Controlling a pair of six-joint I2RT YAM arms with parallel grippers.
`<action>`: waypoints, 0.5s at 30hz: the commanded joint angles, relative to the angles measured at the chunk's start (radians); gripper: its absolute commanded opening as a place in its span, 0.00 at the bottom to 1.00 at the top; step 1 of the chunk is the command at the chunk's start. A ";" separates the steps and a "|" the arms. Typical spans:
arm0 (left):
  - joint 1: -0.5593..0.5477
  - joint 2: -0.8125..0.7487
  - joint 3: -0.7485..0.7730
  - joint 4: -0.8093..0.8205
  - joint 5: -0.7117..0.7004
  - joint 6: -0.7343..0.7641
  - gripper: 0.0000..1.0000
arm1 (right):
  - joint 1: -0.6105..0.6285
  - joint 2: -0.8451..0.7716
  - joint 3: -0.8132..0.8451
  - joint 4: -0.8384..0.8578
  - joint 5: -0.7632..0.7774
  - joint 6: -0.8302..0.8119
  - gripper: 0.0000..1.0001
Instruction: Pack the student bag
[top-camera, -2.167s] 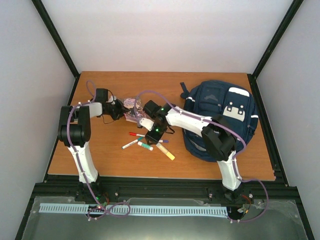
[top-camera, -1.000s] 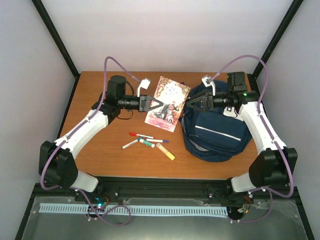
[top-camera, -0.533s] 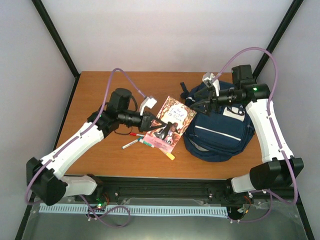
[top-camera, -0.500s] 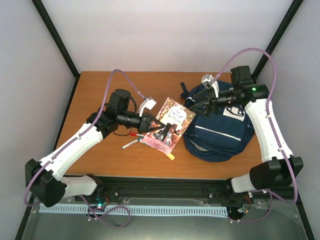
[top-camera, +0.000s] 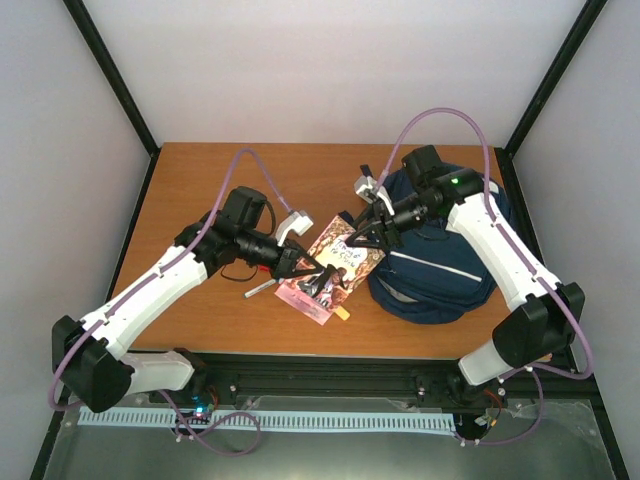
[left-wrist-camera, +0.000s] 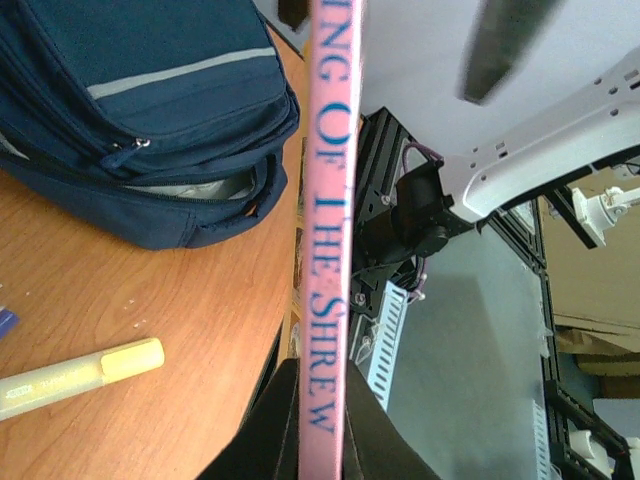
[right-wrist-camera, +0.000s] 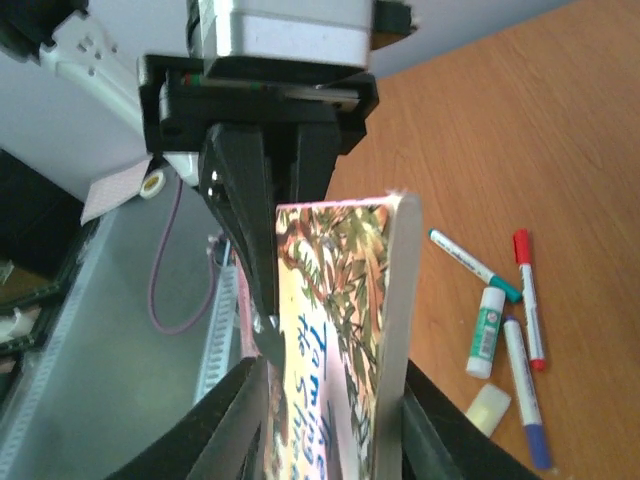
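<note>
Left wrist view: the left gripper (left-wrist-camera: 322, 420) has its fingers (left-wrist-camera: 268, 435) closed tight on the book (left-wrist-camera: 330, 200), a pink-spined paperback seen edge-on (the spine reads "…ING OF THE SHREW"). The right gripper (right-wrist-camera: 335, 400) straddles the book's opposite edge with one finger on each side. I cannot tell whether those fingers press it. The book hangs tilted between the two arms, above the table (top-camera: 200, 180). A yellow highlighter (left-wrist-camera: 80, 372) and some markers (right-wrist-camera: 527, 310) lie on the wood beneath and beside it. The student bag (top-camera: 440, 270) lies on the table's right side, just beside the book, with the right arm reaching across above it.
</note>
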 joint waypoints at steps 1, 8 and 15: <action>-0.010 -0.004 0.019 -0.005 -0.005 0.037 0.01 | 0.015 0.024 -0.002 0.007 -0.049 0.018 0.21; -0.010 -0.027 -0.010 -0.003 -0.020 0.043 0.40 | -0.013 0.039 0.033 -0.009 -0.054 0.018 0.03; -0.010 -0.065 -0.083 0.030 0.001 0.007 0.38 | -0.106 0.039 0.045 0.024 -0.085 0.051 0.03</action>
